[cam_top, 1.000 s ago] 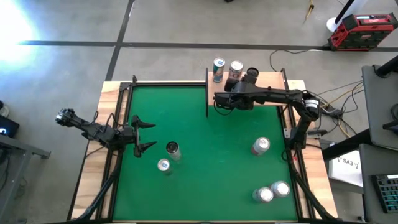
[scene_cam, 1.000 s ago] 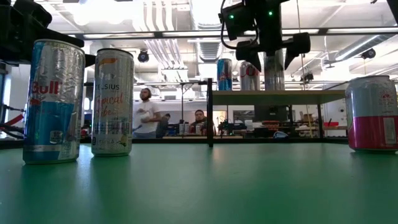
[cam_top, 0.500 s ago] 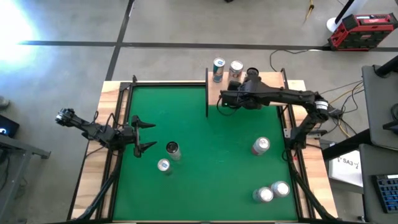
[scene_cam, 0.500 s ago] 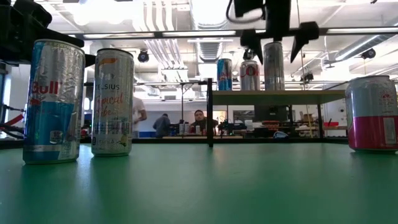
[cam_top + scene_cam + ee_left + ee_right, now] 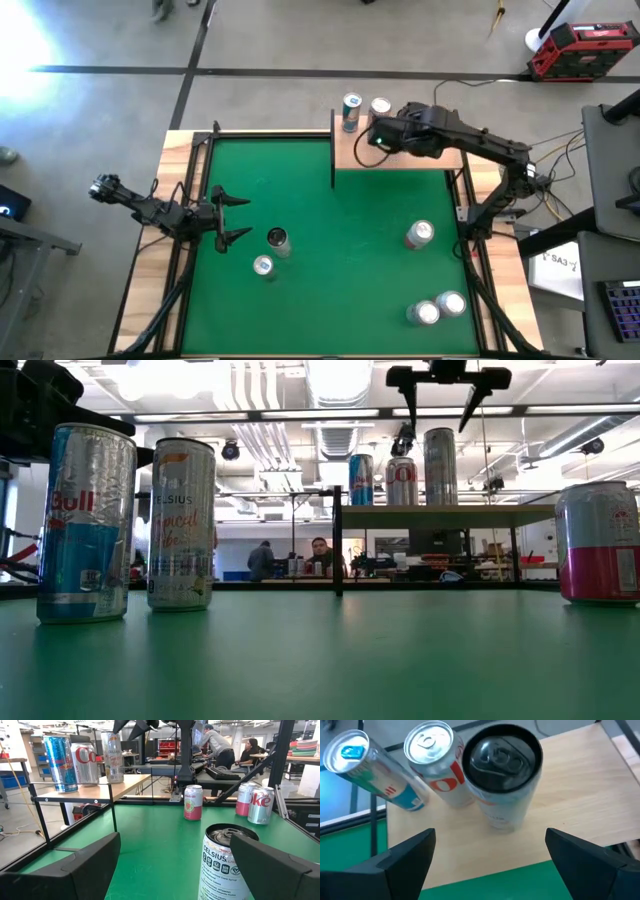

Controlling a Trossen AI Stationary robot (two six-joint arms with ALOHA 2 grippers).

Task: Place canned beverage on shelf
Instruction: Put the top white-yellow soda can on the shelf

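Already the left pincer (image 5: 232, 217) waited, fingers apart, a slim silver Celsius can (image 5: 226, 860) just ahead on the green felt tabletop (image 5: 340, 260). The right pincer (image 5: 448, 400), spread and empty, hung directly above the dark-topped tall can (image 5: 502, 775) standing on the pale-wood shelf (image 5: 570, 790); dipping while retreating could topple it into the red-and-silver neighbour (image 5: 437, 762).

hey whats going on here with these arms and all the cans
The robot is stocking cans onto the small wooden shelf. The right pincer hangs open just above a tall black-topped can standing on the shelf beside a Coke can and a blue can. The left pincer, also open, waits by a Celsius can on the green table.
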